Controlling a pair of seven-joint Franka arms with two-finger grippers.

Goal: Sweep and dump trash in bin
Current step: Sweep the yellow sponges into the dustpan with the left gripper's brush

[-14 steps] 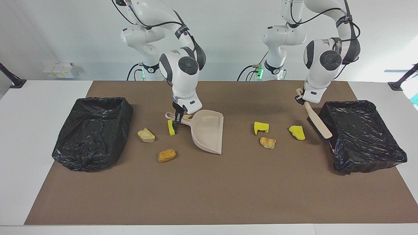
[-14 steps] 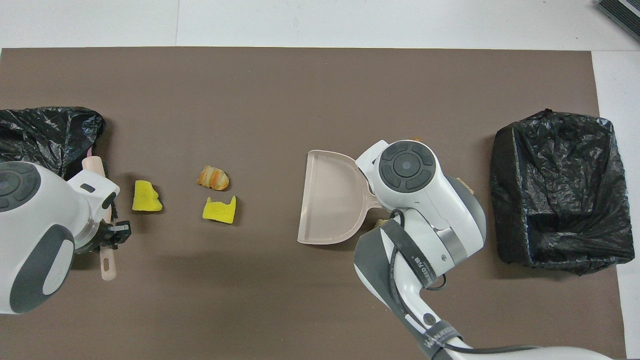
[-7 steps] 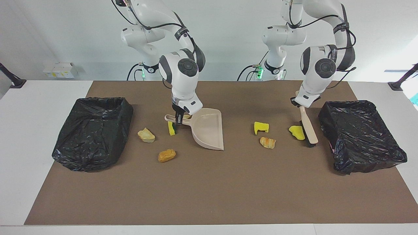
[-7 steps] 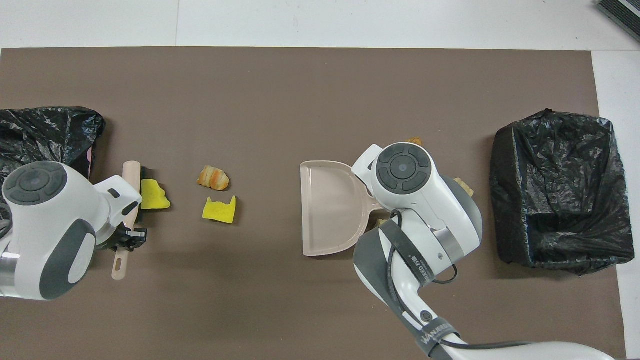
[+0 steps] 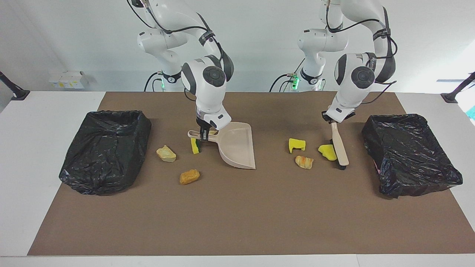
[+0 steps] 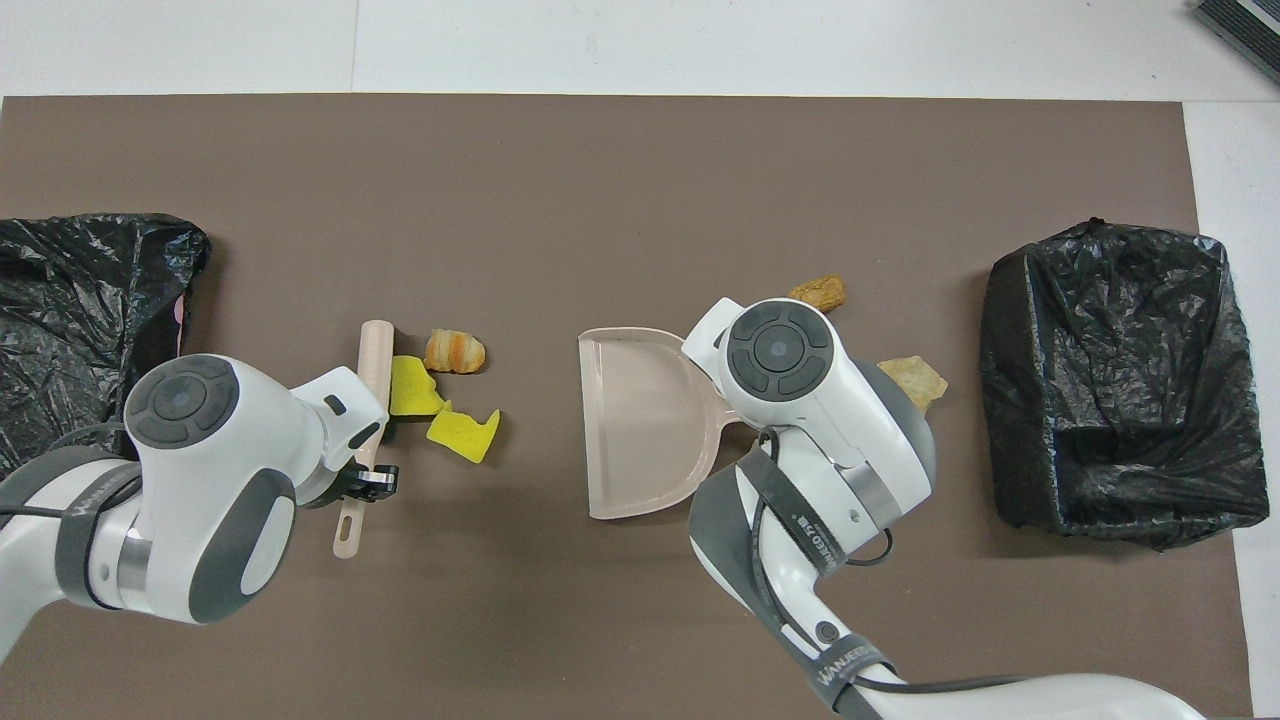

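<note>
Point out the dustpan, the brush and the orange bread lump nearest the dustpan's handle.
dustpan (image 5: 237,148): facing view, middle of its pan.
brush (image 5: 339,147): facing view, beige back above the bristles.
orange bread lump (image 5: 189,176): facing view, centre of its top.

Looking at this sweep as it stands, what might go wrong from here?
1. The brush in the left tool presses one yellow sponge chunk; the striped bread piece and the notched sponge lie bunched against that chunk and may slip round the brush's ends.
2. The dustpan, held by the right tool, sits well short of that cluster, so pieces may scatter on the way.
3. The green-backed sponge lies by the handle, outside the pan's mouth.
</note>
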